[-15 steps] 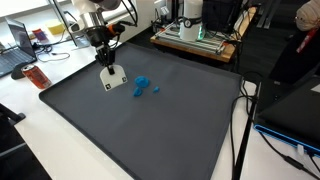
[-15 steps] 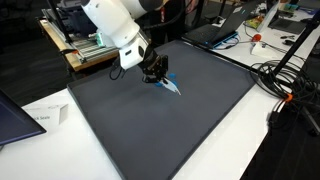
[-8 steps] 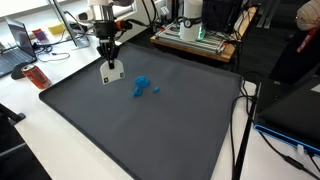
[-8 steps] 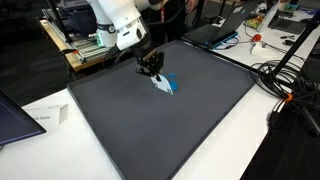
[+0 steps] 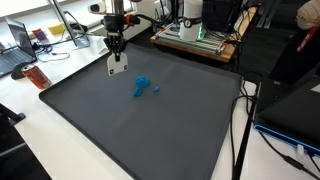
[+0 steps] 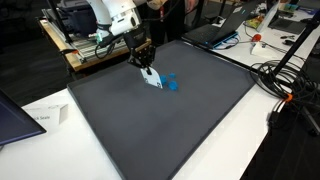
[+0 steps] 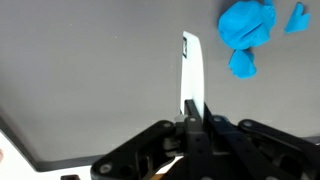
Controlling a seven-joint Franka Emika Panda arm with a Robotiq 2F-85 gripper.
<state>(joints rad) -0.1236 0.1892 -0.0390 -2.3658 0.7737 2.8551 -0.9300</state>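
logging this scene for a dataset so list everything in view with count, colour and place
white flat piece: one, white, held over the mat near its edge
blue lump: one, bright blue, on the mat beside the white flat piece
small blue scrap: one, bright blue, on the mat next to the blue lump, apart from it
mat: one, dark grey, covering most of the table
paper sheet: one, white, on the table just off the mat
orange object: one, orange, on the table beside the mat, too small to identify
cables: several, black, off the side of the mat
arm: one, white, above the mat's edge
gripper: one, black, shut on the white flat piece
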